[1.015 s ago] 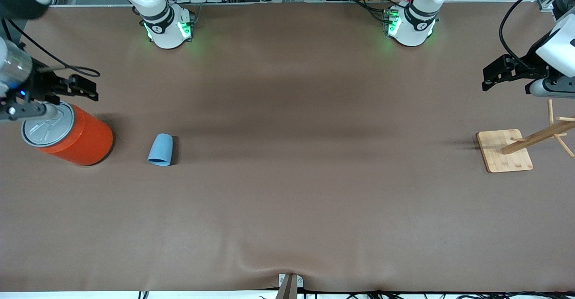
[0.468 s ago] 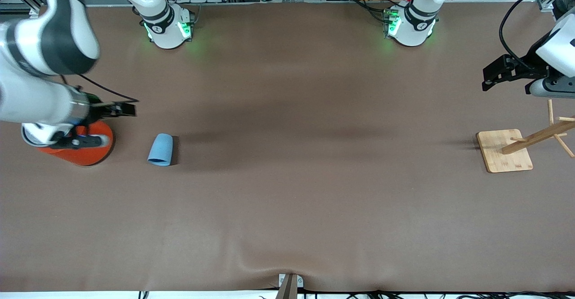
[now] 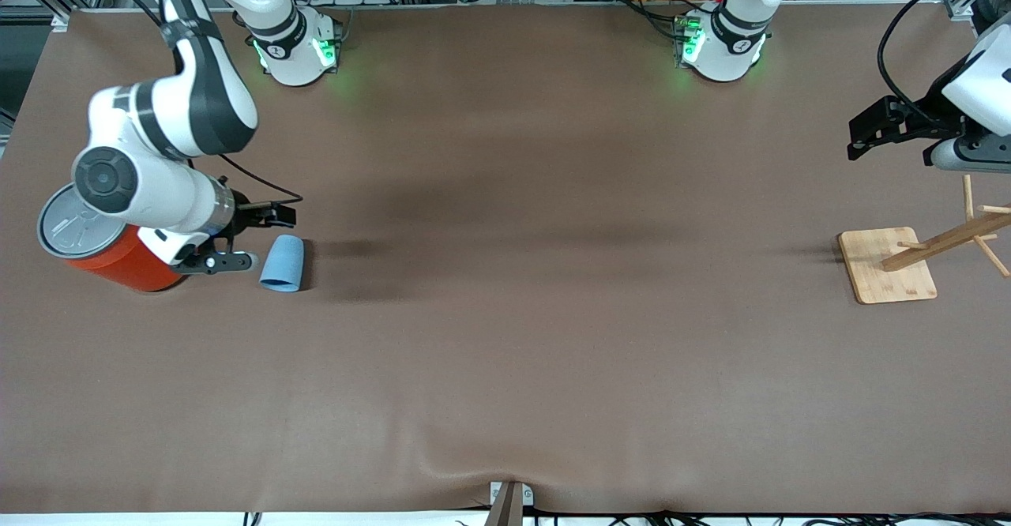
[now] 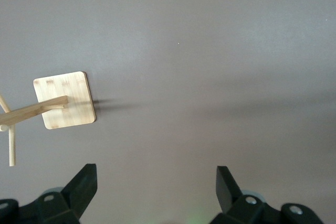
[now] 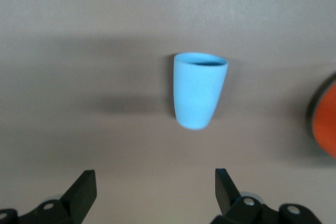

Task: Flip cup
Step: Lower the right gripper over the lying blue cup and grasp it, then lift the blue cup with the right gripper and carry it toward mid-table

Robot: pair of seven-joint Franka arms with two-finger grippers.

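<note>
I see one cup (image 3: 282, 263) lying on the counter (image 3: 505, 352) beside one orange can (image 3: 118, 257); my right hand (image 3: 253, 235), released, hovers between them. Left hand (image 3: 857, 143) waits released above one wooden rack (image 3: 888, 265).

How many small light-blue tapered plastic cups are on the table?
1. The small light-blue tapered plastic cup lies on its side beside the big orange can, toward the right arm's end of the table.

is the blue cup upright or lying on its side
Lying on its side: the cup shows its full tapered wall on the table, and the right wrist view shows its rim facing sideways.
</note>
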